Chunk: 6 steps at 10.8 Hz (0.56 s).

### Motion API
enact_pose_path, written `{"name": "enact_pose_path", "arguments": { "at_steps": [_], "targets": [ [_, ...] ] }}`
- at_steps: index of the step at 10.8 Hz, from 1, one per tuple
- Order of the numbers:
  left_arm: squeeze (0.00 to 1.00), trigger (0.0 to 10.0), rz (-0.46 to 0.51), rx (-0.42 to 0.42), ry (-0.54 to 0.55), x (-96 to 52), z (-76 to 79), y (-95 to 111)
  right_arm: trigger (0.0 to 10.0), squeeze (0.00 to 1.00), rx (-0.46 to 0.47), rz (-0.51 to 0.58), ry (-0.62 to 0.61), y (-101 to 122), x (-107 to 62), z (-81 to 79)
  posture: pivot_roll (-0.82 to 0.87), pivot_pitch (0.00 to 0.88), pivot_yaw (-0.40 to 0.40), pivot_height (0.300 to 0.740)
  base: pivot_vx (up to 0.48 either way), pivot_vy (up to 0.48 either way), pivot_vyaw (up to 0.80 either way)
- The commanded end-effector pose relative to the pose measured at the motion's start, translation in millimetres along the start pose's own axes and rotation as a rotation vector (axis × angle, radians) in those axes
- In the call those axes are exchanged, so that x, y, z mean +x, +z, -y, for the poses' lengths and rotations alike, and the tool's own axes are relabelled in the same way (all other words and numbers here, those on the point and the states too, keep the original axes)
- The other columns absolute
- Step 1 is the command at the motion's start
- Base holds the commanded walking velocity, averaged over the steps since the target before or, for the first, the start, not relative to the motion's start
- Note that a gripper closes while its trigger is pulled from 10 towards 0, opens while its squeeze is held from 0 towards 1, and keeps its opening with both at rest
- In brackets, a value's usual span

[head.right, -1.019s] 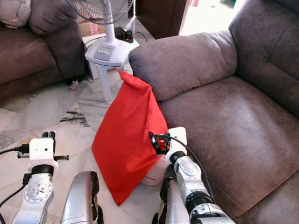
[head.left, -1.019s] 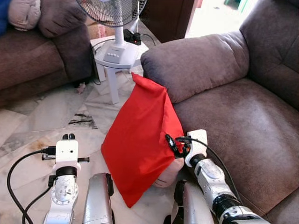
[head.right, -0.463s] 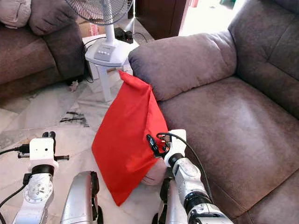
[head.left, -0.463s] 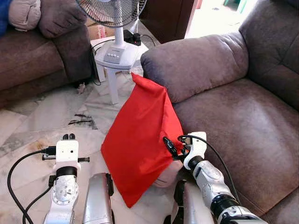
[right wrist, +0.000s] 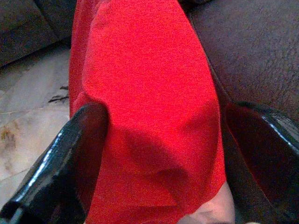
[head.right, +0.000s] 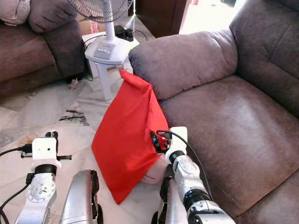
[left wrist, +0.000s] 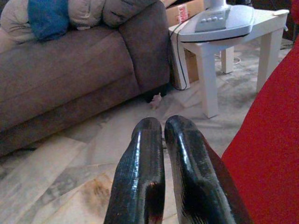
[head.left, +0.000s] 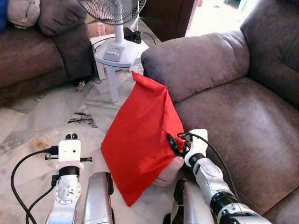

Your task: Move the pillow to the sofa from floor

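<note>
the soft, light red fabric pillow sits between the wide-open right hand fingers, its bunched edge easiest to pinch.

I see the red fabric-covered pillow standing on the marble-tiled floor, leaning against the front of the brown suede sofa to my right, its top corner touching the padded armrest. Behind it a white plastic stool carries a white pedestal fan (a second brown couch lies far left).
</note>
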State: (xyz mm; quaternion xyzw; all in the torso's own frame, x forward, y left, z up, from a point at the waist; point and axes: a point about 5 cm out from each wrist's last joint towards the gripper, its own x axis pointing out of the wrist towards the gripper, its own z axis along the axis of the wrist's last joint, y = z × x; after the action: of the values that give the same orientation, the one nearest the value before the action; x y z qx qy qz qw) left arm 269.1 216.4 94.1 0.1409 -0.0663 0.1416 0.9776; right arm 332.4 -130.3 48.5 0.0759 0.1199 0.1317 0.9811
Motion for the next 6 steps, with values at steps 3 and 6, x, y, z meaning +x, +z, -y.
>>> {"name": "enact_pose_path", "arguments": {
  "at_steps": [3,6],
  "targets": [
    [0.0,10.0,-0.002,-0.018,-0.003,-1.1,2.7,1.7,10.0,0.0,0.005,-0.038,0.007,-3.7,3.9,-8.5,0.18,0.186,-0.102,0.513,0.0,0.0,0.0],
    [0.0,10.0,-0.006,-0.025,-0.01,-1.7,6.3,1.9,10.0,0.0,-0.002,-0.102,0.058,-13.0,5.5,-22.4,0.19,0.188,-0.109,0.513,0.0,0.0,0.0]
  ]
}}
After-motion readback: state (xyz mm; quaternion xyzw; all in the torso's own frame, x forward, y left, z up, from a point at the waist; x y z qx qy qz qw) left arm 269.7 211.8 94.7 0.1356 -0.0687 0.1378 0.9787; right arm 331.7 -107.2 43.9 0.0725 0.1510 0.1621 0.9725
